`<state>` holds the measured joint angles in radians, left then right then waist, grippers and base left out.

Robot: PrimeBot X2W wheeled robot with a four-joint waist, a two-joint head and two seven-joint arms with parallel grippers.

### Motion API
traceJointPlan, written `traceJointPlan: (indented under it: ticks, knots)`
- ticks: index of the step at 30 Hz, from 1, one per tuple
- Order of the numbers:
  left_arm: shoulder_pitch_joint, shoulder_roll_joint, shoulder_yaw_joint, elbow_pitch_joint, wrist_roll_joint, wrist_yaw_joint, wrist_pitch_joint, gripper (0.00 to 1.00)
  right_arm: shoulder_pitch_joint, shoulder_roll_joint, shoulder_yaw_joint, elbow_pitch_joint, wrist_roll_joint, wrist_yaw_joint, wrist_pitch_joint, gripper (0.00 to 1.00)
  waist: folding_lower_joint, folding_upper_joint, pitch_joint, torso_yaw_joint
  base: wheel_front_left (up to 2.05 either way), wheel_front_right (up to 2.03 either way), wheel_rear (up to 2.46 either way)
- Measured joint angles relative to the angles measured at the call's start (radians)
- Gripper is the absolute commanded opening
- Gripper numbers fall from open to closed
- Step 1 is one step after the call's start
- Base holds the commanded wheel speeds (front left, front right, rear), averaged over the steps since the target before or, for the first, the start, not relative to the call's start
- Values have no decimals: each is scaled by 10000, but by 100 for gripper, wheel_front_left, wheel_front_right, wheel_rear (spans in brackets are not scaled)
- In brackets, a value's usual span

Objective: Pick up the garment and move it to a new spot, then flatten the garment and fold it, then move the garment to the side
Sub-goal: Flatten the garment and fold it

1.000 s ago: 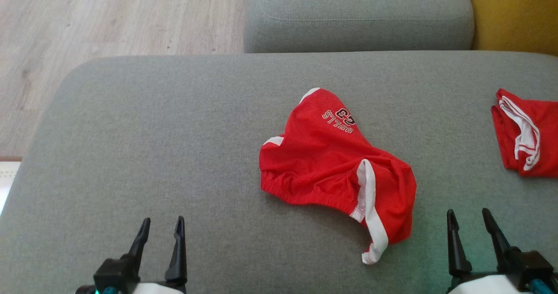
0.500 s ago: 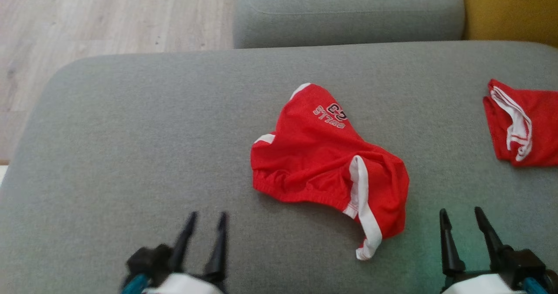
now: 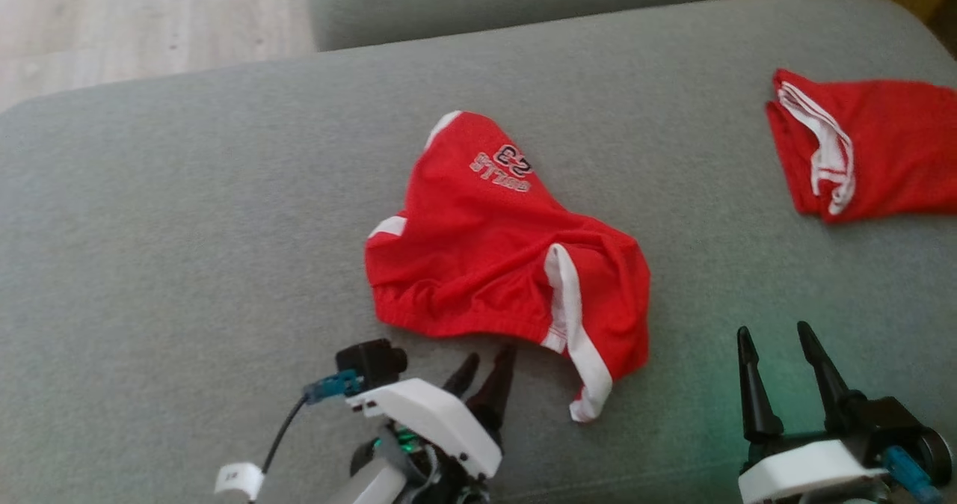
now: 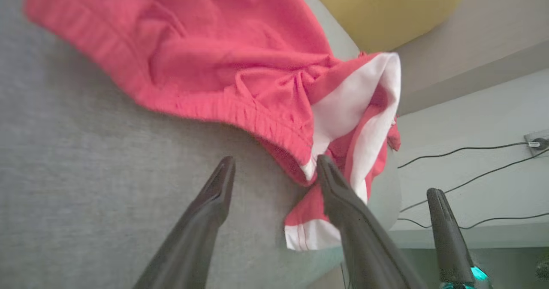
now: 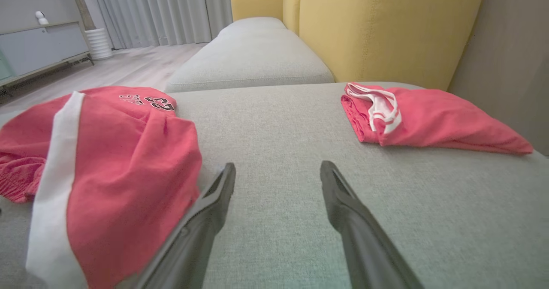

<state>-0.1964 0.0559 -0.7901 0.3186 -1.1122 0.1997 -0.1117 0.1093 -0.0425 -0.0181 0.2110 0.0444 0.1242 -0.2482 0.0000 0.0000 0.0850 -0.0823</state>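
Two red garments lie on the grey cushion (image 3: 187,212). The left fingers (image 3: 499,384) stand released and empty, tips just beside the near waistband of the crumpled shorts (image 3: 486,257), which sit mid-cushion. Right of the shorts, the right fingers (image 3: 751,384) are likewise spread and hold nothing, and a second red piece (image 3: 882,145) lies well apart by the far right edge.

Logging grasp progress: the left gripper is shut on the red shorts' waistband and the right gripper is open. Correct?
No. The left gripper is open at the waistband of the red shorts, nothing pinched, as the left wrist view shows. The right gripper is open.
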Motion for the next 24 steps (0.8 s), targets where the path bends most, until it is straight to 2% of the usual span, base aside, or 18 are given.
traceJointPlan:
  ticks: [9,16,17,18,19,24]
  knots:
    - [-975,0,-1039,696,-1415,291,-523,100,-107,-2,56,-2,86,0,0,100,0,0,401,-483,0,0,0]
    - [-1865,0,-1528,1356,-2176,6,-1030,100,-407,0,79,-13,84,0,0,100,1,0,685,-723,0,0,0]
    - [-1985,10,-1676,1438,-2286,-54,-1035,53,-406,0,73,-13,84,0,0,100,1,0,704,-737,0,0,0]
    - [-2075,-4,-1781,1494,-2368,-105,-1057,12,-406,0,63,-13,84,0,0,100,1,0,718,-737,0,0,0]
    - [-2183,-12,-1956,1588,-2441,-173,-1057,0,-406,0,44,-13,84,0,0,100,1,0,729,-727,0,0,0]
    - [-2804,-8,-2090,2125,-2441,-341,-1110,0,-395,0,-25,-10,86,0,0,100,1,0,697,-564,0,0,0]
